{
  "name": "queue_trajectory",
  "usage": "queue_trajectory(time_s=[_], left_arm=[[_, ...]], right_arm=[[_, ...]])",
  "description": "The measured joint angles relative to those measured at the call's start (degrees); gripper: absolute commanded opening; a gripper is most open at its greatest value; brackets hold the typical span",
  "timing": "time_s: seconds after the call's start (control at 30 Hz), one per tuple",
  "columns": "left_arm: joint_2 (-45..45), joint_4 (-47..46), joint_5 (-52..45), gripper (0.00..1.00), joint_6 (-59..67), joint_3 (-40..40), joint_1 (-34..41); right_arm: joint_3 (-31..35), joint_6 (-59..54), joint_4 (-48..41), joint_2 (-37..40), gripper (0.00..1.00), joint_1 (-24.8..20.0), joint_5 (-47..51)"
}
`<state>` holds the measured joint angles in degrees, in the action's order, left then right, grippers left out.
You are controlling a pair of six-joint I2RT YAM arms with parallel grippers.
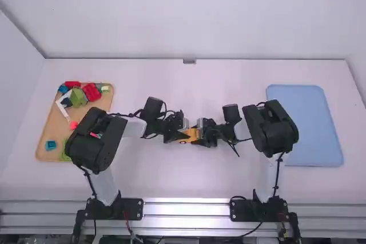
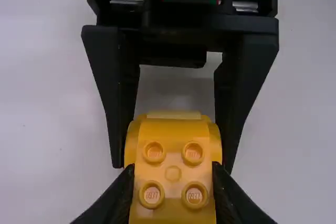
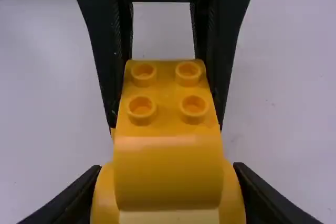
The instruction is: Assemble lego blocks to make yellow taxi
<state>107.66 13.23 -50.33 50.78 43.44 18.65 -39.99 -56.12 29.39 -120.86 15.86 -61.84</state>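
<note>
The yellow block build [image 1: 190, 135] lay lengthwise between the 2 arms, its long axis running left to right, its studded end toward the left arm and its curved end toward the right. It was smooth and glossy, with 4 round studs [image 3: 187, 73] on top and wider, rounded sides beyond them; small as it looked in the high view, it was probably level. It sat near the table's middle, the left gripper [image 1: 182, 136] closed on the narrow studded end, the right gripper [image 1: 200, 135] closed on the wider end.
</note>
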Motion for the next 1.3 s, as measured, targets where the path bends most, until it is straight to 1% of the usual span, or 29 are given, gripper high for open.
queue_trajectory(time_s=[0.1, 0.23, 0.4, 0.53, 0.73, 0.77, 0.8, 0.83, 0.93, 1.3], left_arm=[[0.0, 0.0, 0.0, 0.02, 0.0, 0.0, 0.0], [0.0, 0.2, 0.0, 0.04, -0.1, 0.0, 0.0], [0.0, -0.2, 0.0, 0.16, -0.1, 0.2, 0.0], [0.0, -2.1, 0.1, 0.17, 0.0, 1.2, 0.1], [0.0, -10.2, 1.6, 0.28, 0.7, 5.0, 0.5], [0.0, -10.6, 1.6, 0.28, 0.9, 5.1, 0.6], [0.0, -12.7, 2.1, 0.31, 1.4, 6.1, 0.7], [0.0, -13.8, 2.4, 0.36, 1.9, 6.5, 0.7], [0.0, -17.3, 4.7, 0.43, 2.3, 7.2, 1.0], [0.0, -18.1, 5.5, 0.50, 2.7, 7.2, 1.7]], right_arm=[[0.0, 0.0, 0.0, 0.0, 0.42, 0.0, 0.0], [0.0, 0.0, 0.0, 0.0, 0.43, 0.0, 0.0], [0.0, 0.0, 0.0, 0.0, 0.44, 0.0, 0.0], [0.0, 0.1, 0.0, 0.0, 0.45, 0.0, 0.0], [0.0, 0.2, 0.0, 0.0, 0.45, 0.0, 0.0], [0.0, 0.3, 0.1, 0.0, 0.45, 0.0, 0.0], [0.0, 0.3, 0.0, 0.0, 0.45, 0.1, 0.0], [0.0, 0.4, 0.0, 0.0, 0.45, 0.2, 0.0], [0.0, 0.4, 0.1, 0.0, 0.45, 0.7, 0.1], [0.0, 0.4, 0.3, 0.0, 0.46, 1.1, 0.4]])
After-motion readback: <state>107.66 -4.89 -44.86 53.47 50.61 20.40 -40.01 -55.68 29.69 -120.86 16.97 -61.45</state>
